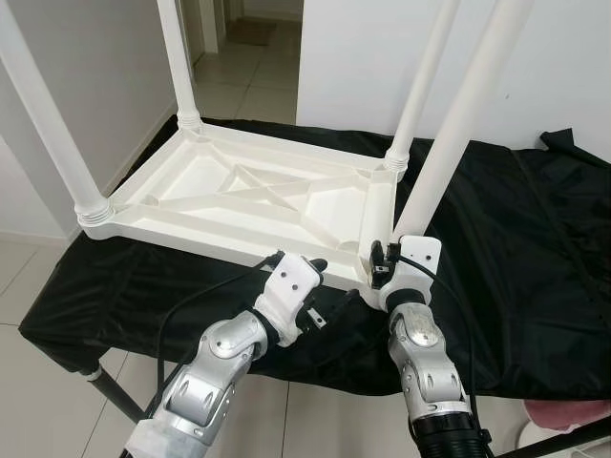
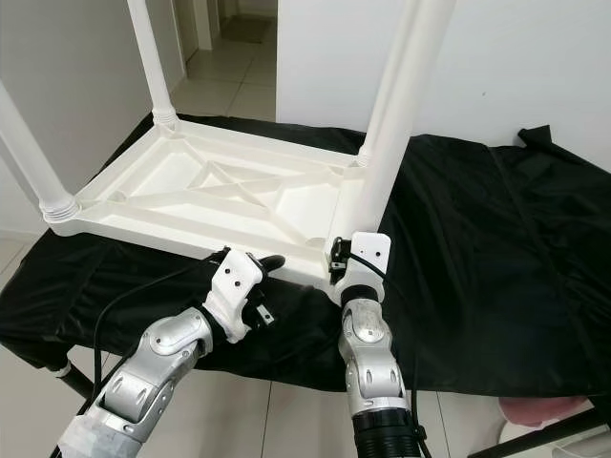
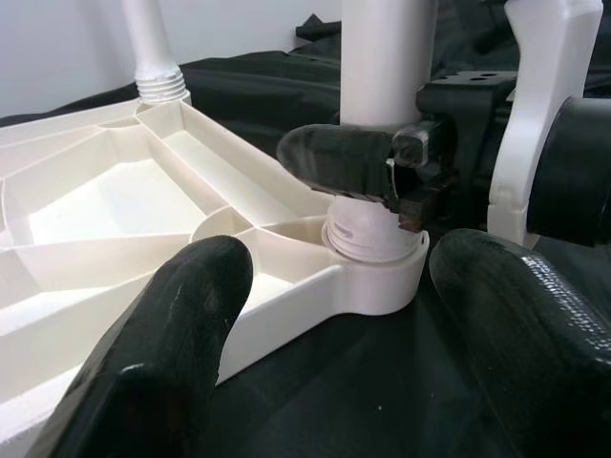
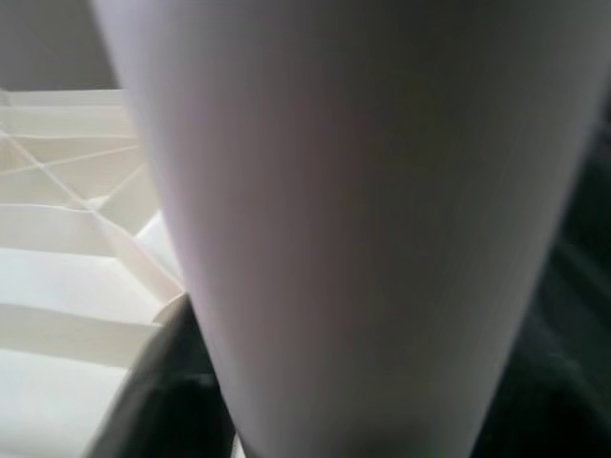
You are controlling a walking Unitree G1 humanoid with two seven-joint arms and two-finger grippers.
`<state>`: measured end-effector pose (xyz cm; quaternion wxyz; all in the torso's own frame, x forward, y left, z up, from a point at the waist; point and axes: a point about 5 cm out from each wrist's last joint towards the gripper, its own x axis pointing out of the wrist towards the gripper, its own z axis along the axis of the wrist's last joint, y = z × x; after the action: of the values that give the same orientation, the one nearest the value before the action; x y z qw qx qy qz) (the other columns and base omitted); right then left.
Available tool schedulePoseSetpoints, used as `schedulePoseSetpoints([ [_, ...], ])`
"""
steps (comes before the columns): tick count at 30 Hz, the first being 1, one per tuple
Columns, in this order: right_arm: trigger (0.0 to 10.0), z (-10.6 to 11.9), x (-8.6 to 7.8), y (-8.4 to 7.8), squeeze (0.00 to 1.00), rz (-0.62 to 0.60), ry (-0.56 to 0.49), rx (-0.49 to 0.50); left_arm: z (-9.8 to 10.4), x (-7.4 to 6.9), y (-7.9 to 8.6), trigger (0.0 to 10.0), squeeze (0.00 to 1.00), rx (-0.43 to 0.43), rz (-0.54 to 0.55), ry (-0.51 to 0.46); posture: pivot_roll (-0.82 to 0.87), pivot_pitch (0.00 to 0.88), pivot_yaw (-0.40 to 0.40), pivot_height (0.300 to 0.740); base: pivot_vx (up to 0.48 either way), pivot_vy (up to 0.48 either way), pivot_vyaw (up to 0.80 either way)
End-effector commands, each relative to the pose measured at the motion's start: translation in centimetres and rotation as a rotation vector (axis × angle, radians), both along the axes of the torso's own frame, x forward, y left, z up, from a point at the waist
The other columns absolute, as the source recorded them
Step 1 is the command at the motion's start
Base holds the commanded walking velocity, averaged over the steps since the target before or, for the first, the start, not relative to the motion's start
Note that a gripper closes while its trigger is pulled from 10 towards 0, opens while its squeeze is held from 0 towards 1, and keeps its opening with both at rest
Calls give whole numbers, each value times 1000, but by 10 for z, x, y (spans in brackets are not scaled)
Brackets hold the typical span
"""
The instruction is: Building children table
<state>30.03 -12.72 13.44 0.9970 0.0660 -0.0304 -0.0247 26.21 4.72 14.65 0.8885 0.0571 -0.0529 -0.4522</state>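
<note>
White children's table (image 1: 258,196) lay upside down on black-draped counter (image 1: 535,248). Right hand (image 1: 382,260) gripped the near-corner leg (image 1: 449,143) at its base. Left hand (image 1: 304,269) hovered open beside that corner.

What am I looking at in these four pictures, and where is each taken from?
A humanoid robot is building a child's table. The two wide pictures come from its head, looking down; the two close ones from cameras on its wrists. The white tabletop lies upside down on a black cloth, with legs standing up from its corners. The right hand is shut on the near leg just above its socket, as the left wrist picture shows; that leg looms large in the right wrist picture. The left hand is open, beside the same corner.
</note>
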Motion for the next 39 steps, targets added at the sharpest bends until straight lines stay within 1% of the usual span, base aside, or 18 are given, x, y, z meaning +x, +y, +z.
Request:
schedulePoseSetpoints([
  [1, 10000, -9, -9, 4, 1000, 24, 24, 61, -1, -4, -1, 10000, 0, 6, -15, 6, 19, 29, -27, 740, 0, 0, 0],
  [6, 10000, -5, -11, 1, 1000, 32, 1, 45, -1, -3, -1, 10000, 0, 7, -15, 6, 20, 26, -27, 740, 0, 0, 0],
  [7, 10000, -3, -12, -5, 1000, 45, -18, 29, -1, -3, -1, 10000, 0, 7, -15, 5, 20, 24, -25, 740, 0, 0, 0],
  [9, 10000, -3, -12, -5, 1000, 45, -18, 29, -1, -3, -1, 10000, 0, 7, -15, 5, 20, 24, -25, 740, 0, 0, 0],
  [11, 10000, 0, -15, -14, 1000, 79, -36, 6, -1, -3, 0, 10000, 0, 9, -16, 5, 19, 23, -25, 740, 0, 0, 0],
  [12, 10000, 0, -15, -14, 1000, 79, -36, 6, -1, -3, 0, 10000, 0, 9, -16, 5, 19, 23, -25, 740, 0, 0, 0],
  [13, 10000, 1, -15, -20, 0, 133, -45, -8, -1, -3, 0, 10000, 0, 11, -17, 4, 19, 22, -22, 740, 0, 0, 0],
  [14, 10000, 1, -15, -20, 0, 133, -45, -8, -1, -3, 0, 10000, 0, 11, -17, 4, 19, 22, -22, 740, 0, 0, 0],
  [17, 10000, 5, -14, -29, 0, 312, -79, -92, 0, -3, 1, 10000, 0, 11, -15, 2, 16, 24, -18, 740, 0, 0, 0],
  [18, 10000, 5, -14, -29, 0, 312, -79, -92, 0, -3, 1, 10000, 0, 11, -15, 2, 16, 24, -18, 740, 0, 0, 0],
  [22, 10000, 13, 1, -40, 0, 483, -100, -215, 2, 0, 0, 10000, 0, 3, -7, 1, 10, 40, -13, 740, 0, 0, 0],
  [29, 10000, 15, 13, -40, 0, 580, -86, -265, 3, 1, 1, 10000, 0, 2, -3, -1, 13, 42, -16, 740, 0, 0, 0],
  [30, 6902, 14, 16, -39, 0, 618, -71, -288, 4, 1, 1, 10000, 0, 2, -2, -3, 12, 40, -16, 740, 0, 0, 0],
  [32, 6902, 12, 18, -38, 0, 645, -61, -304, 4, 2, 1, 10000, 0, 2, -1, -4, 15, 35, -17, 740, 0, 0, 0],
  [33, 4275, 11, 20, -38, 0, 662, -54, -323, 4, 2, 0, 10000, 0, 3, 0, -5, 17, 33, -17, 740, 0, 0, 0],
  [35, 4275, 11, 20, -38, 0, 662, -54, -323, 4, 2, 0, 10000, 0, 3, 0, -5, 17, 33, -17, 740, 0, 0, 0],
  [36, 118, 8, 22, -37, 0, 680, -44, -344, 4, 2, 0, 10000, 0, 1, 1, -6, 21, 24, -21, 740, 0, 0, 0],
  [39, 0, 3, 24, -38, 0, 695, -29, -362, 4, 2, 0, 10000, 0, 2, 3, -8, 21, 24, -21, 740, 0, 0, 0],
])
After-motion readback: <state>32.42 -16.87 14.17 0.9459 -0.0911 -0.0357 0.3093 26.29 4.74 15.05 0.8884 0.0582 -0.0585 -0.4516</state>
